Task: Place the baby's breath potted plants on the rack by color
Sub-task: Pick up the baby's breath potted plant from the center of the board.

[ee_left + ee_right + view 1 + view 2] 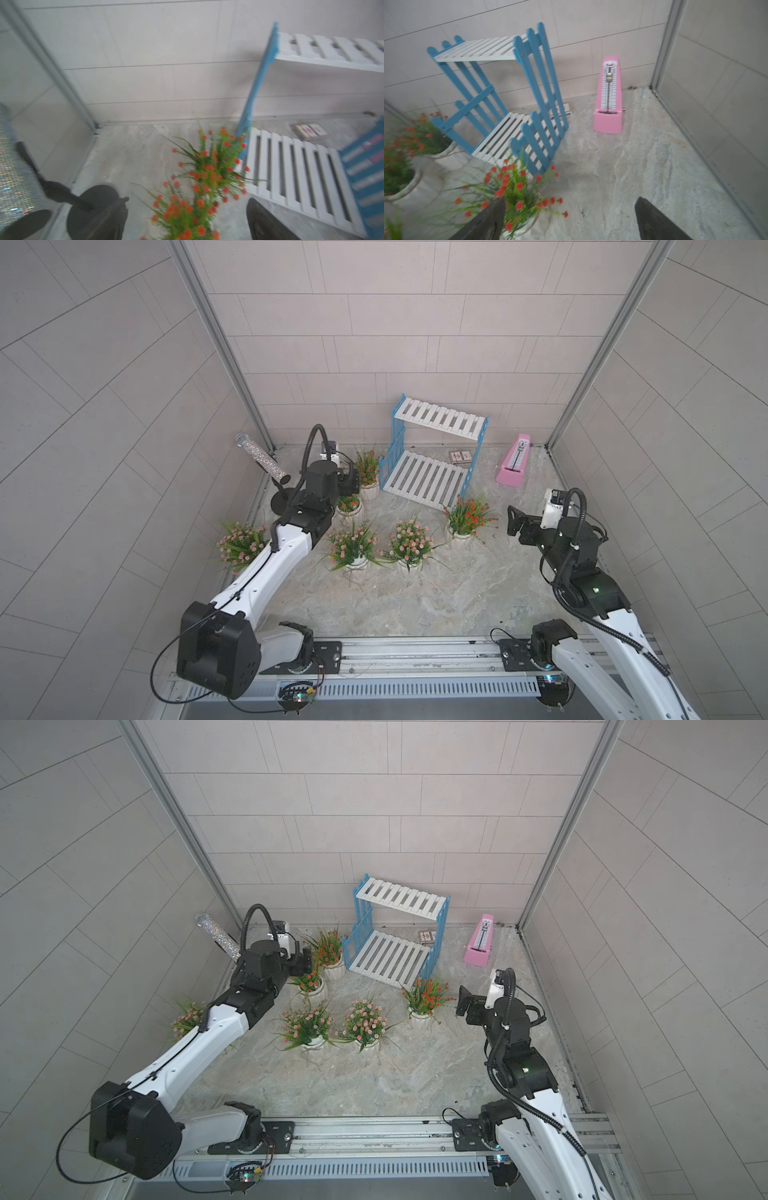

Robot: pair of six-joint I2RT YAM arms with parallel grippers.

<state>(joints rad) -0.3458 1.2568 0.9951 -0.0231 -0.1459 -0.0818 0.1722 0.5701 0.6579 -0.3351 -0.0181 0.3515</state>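
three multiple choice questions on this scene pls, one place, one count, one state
1. Where is the metronome? A on the table, right of the rack; B on the rack's top shelf; C in a gripper.
2. How many pink-flowered plants? A two; B three; C four.
3. The right gripper is: A open; B shut on a plant; C shut on the metronome.
Key: 1 A, it stands on the table beside the rack. 2 B, three show in both top views, the others here. 3 A, its fingers stand apart, holding nothing.

Pink metronome (514, 463), glittery tube (262, 458) on black stand (281, 502), small flat box (460, 457)
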